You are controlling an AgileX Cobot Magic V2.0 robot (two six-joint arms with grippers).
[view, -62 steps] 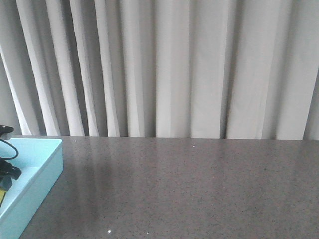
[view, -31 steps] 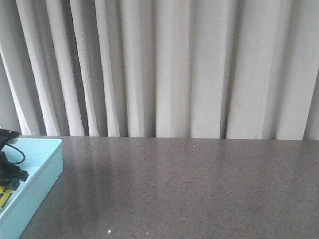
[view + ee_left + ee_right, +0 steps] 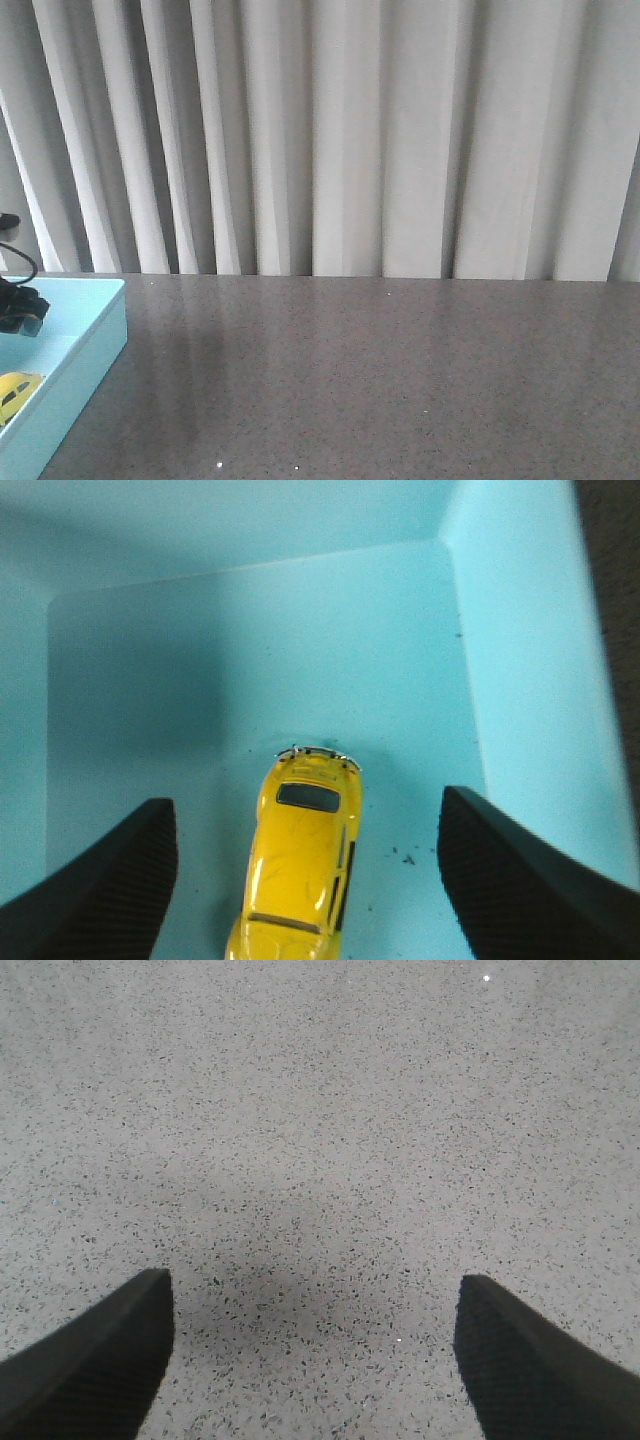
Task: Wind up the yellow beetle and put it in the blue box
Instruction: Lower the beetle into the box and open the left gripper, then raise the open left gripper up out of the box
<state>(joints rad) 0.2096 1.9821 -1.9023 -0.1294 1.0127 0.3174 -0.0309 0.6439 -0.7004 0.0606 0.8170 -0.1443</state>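
The yellow beetle [image 3: 300, 865] sits on the floor of the blue box [image 3: 520, 680], away from the corners in view. It stands on its wheels with its dark window facing up. The left gripper [image 3: 300, 880] hangs over the car with its jaws spread wide apart. One dark finger [image 3: 110, 890] is on one side of the car and the other is on the far side. Neither finger touches the car, and there is pale blue floor showing between each finger and the toy. The left gripper holds nothing. A few tiny dark specks lie on the box floor just beside the car. In the front view, only a bit of the yellow beetle [image 3: 15, 392] shows at the left edge, down inside the blue box [image 3: 85, 345]. A black part of the left arm [image 3: 20, 308] with a thin black cable is above the box there. The box rests on a gray speckled table [image 3: 380, 370]. Behind the table hangs a long white curtain [image 3: 340, 130] with many folds. The right gripper [image 3: 315, 1360] is over the bare gray table [image 3: 320, 1110]. Its jaws are wide open too, and nothing is between them. A soft dark shadow lies on the table below it.
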